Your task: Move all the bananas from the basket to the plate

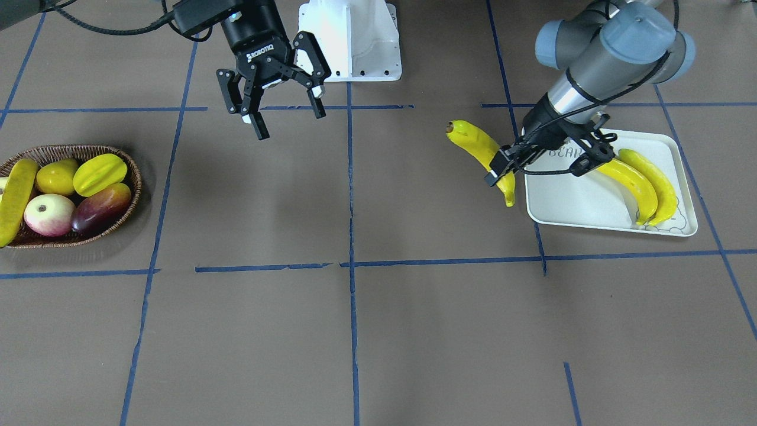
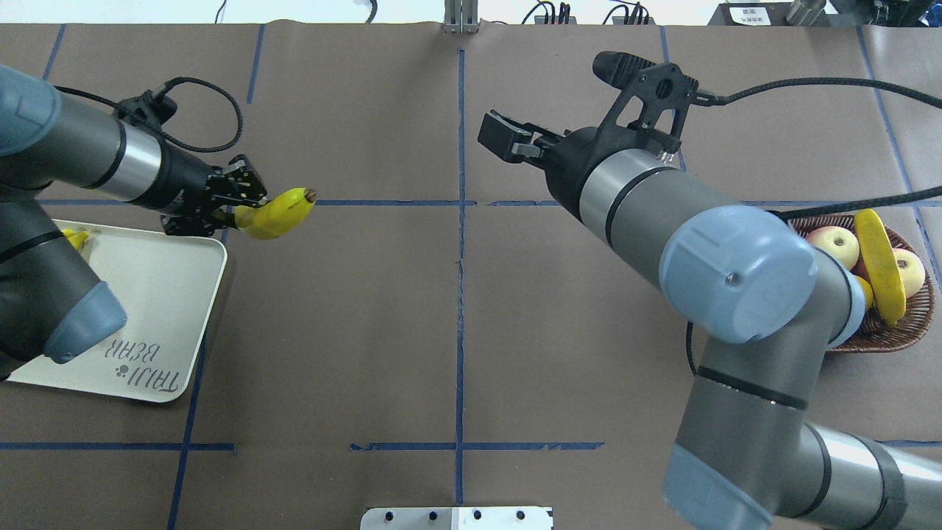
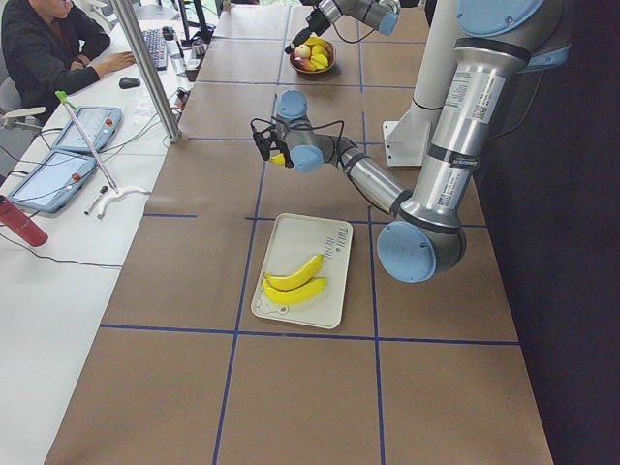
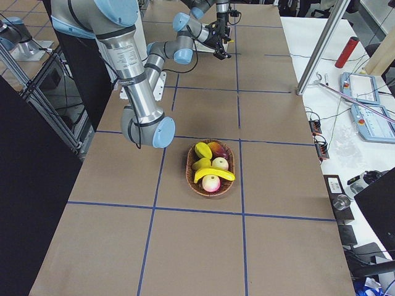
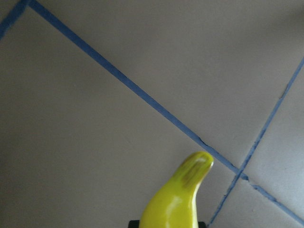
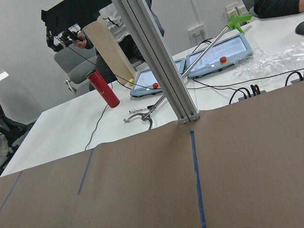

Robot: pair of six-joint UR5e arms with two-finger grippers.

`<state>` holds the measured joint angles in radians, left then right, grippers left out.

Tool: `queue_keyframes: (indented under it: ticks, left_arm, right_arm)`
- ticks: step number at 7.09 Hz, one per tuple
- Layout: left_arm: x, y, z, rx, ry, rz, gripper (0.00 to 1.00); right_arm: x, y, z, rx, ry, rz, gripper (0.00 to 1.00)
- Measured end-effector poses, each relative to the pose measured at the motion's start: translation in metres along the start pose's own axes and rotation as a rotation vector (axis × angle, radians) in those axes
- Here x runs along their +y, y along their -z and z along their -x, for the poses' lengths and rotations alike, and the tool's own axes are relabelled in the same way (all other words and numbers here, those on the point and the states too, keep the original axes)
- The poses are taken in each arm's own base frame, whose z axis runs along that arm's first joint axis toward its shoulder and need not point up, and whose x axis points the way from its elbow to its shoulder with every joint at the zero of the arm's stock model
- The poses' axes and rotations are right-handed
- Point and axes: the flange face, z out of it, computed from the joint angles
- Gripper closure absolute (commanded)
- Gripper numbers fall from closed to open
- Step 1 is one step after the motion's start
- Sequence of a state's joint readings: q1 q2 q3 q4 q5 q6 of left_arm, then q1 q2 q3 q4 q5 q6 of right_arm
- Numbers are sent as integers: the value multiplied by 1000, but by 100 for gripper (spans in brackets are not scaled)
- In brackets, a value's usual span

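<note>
Carrying a banana (image 1: pixel 476 145) to the plate (image 1: pixel 579 201) in the left gripper (image 1: pixel 502 168).
The left gripper's jaws are closed around the banana's lower half and hold it, seemingly clear of the table (image 1: pixel 414 331), just beside the plate's edge and not yet over it. Two bananas (image 1: pixel 636 183) lie side by side on the plate's far half, and a last banana (image 1: pixel 15 198) lies across the other fruit in the basket (image 1: pixel 137 177). The right gripper (image 1: pixel 290 121) hangs over the table between basket and plate, jaws wide apart and empty. The next move likely calls for swinging the banana over the plate's free half, lowering it and letting go clear of the pair.
</note>
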<state>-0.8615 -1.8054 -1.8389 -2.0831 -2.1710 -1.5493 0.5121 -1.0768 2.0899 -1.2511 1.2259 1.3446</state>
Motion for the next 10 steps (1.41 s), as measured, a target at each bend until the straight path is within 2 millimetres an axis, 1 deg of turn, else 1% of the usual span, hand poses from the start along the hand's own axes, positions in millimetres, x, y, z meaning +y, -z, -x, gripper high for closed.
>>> queue_keyframes:
  ticks: [1, 2, 3, 4, 5, 6, 7, 8, 9, 10]
  left_arm:
    - [-14, 10, 44, -47, -109, -23, 100]
    - [-25, 15, 87, -107, -215, -62, 100]
    - [-34, 16, 123, -181, -316, -121, 100]
    - [-44, 16, 154, -269, -409, -195, 100]
    - [-52, 11, 174, -349, -477, -251, 100]
    - [-57, -1, 189, -424, -533, -290, 100]
    - [-57, -17, 198, -477, -570, -305, 100]
    - [-54, -29, 203, -505, -593, -309, 100]
    - [-49, -36, 206, -522, -608, -312, 91]
    - [-45, -42, 209, -532, -617, -307, 56]
  right_arm:
    - [-14, -7, -25, 31, 23, 60, 0]
    - [-24, -15, -51, 65, 27, 123, 0]
    - [-33, -24, -74, 97, 23, 186, 0]
    - [-43, -31, -98, 125, 34, 254, 0]
    - [-50, -36, -122, 152, 65, 316, 0]
    - [-54, -38, -149, 181, 106, 368, 0]
    - [-55, -38, -173, 201, 138, 412, 0]
    - [-56, -36, -189, 212, 153, 443, 0]
    - [-55, -37, -200, 220, 159, 466, 0]
    - [-57, -38, -208, 226, 160, 485, 0]
